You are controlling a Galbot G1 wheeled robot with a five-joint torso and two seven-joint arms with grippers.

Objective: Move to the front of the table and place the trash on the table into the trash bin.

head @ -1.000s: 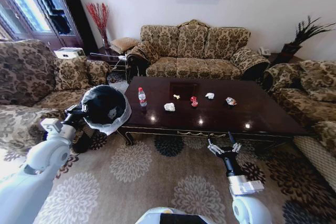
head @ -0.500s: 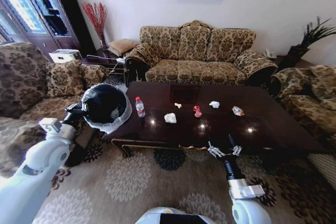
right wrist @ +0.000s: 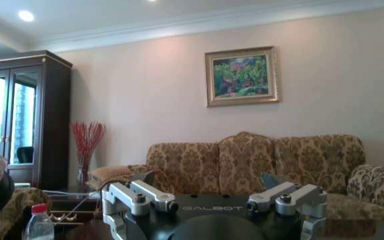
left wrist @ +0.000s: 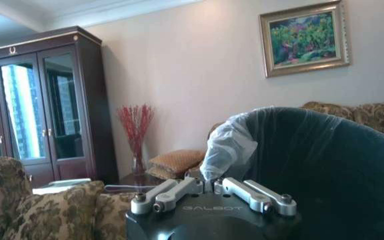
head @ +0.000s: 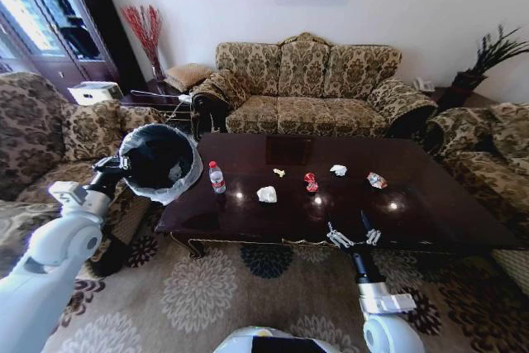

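Observation:
The dark glossy table (head: 438, 208) stands right in front of me. On it lie a clear bottle with a red label (head: 216, 178), a white paper wad (head: 266, 194), a tiny yellowish scrap (head: 279, 173), a red wrapper (head: 310, 182), another white wad (head: 338, 170) and a multicoloured wrapper (head: 376, 180). My left gripper (head: 111, 164) is shut on the rim of the black trash bin (head: 159, 161) with a clear whitish liner, held beside the table's left end; the left wrist view shows the same gripper (left wrist: 205, 184) and bin (left wrist: 319, 170). My right gripper (head: 353, 236) hangs open at the table's front edge; in the right wrist view its fingers (right wrist: 142, 196) are spread and the bottle (right wrist: 38, 226) shows low down.
Patterned sofas ring the table: one behind it (head: 306, 80), one on the left (head: 41, 134), an armchair on the right (head: 496, 155). A side table with a red-twig vase (head: 147, 35) sits in the back left corner. Patterned carpet (head: 207, 287) lies between me and the table.
The whole head picture has shifted: the camera has come closer to the table and turned slightly. Both arms keep their poses, and the bin stays in my left gripper.

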